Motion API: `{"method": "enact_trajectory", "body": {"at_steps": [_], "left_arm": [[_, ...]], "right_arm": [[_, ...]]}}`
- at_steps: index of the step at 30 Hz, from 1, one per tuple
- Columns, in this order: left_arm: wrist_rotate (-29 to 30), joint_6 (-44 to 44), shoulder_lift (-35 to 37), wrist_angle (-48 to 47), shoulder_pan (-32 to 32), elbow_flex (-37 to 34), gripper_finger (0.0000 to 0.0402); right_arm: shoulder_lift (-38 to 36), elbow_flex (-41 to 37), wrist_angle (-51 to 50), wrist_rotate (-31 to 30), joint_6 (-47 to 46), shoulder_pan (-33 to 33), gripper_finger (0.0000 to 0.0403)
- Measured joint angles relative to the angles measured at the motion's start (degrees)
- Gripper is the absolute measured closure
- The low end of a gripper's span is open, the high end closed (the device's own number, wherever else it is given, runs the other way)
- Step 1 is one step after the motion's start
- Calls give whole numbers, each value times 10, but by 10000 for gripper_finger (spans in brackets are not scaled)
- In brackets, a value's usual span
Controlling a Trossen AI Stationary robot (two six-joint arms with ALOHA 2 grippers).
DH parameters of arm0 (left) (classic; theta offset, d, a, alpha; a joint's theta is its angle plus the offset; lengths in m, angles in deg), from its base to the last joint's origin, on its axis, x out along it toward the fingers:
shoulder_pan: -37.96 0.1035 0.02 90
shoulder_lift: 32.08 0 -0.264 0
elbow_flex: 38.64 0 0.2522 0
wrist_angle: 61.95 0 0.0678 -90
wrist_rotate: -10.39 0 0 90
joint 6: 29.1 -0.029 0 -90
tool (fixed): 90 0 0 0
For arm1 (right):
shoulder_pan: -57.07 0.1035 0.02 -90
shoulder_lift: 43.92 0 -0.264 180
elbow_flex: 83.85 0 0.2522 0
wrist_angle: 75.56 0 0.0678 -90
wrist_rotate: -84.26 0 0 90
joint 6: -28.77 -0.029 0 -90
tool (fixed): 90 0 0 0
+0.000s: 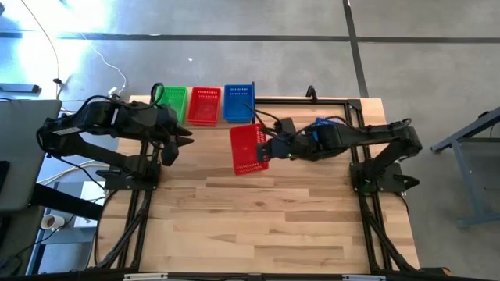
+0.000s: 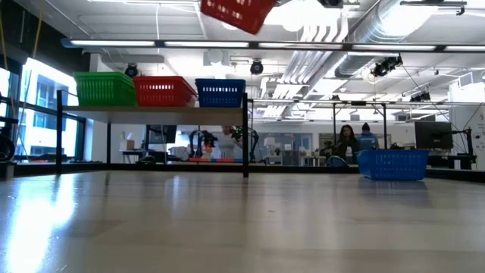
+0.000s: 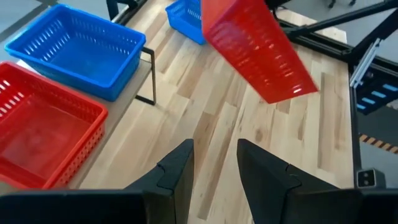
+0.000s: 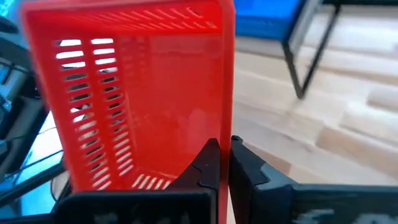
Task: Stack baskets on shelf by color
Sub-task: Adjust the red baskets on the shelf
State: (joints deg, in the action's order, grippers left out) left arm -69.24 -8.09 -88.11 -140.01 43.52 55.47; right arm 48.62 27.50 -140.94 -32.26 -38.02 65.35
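My right gripper (image 1: 269, 148) is shut on a red basket (image 1: 250, 148), held high over the table's far middle; it shows at the top of the low view (image 2: 239, 14). The shelf (image 2: 151, 110) at the far edge carries a green basket (image 1: 173, 101), a red basket (image 1: 205, 105) and a blue basket (image 1: 239, 101) side by side. Another blue basket (image 2: 392, 163) stands on the table under the right arm. My left gripper (image 3: 214, 168) hangs open and empty in front of the shelf, left of the held basket. My right gripper holds the red basket by the rim of its right-hand long wall (image 4: 227, 124), pinched with one finger inside the basket and one outside. The fingers come in slanting down from the table's right. The basket is lifted clear of the table and tilted.
Black frame posts stand at the shelf's ends (image 2: 247, 136) and along the table's sides. The near half of the plank tabletop (image 1: 258, 226) is bare wood. People sit in the room far behind the table (image 2: 348, 144).
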Motion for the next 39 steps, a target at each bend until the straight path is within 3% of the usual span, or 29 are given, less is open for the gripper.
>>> {"method": "enact_trajectory", "body": {"at_steps": [9,14,20,32,39], "left_arm": [[-9,26,1,-22,0,0,289],[-5,54,0,-22,0,0,289],[45,88,0,-21,0,0,289],[168,103,-22,4,0,0,289],[184,51,-42,67,0,0,289]], "right_arm": [[83,112,3,-1,49,-5,403],[118,134,3,-22,39,-7,403],[140,134,11,-80,28,-20,403],[150,133,129,-93,122,-70,403],[151,133,138,-104,165,-95,403]]}}
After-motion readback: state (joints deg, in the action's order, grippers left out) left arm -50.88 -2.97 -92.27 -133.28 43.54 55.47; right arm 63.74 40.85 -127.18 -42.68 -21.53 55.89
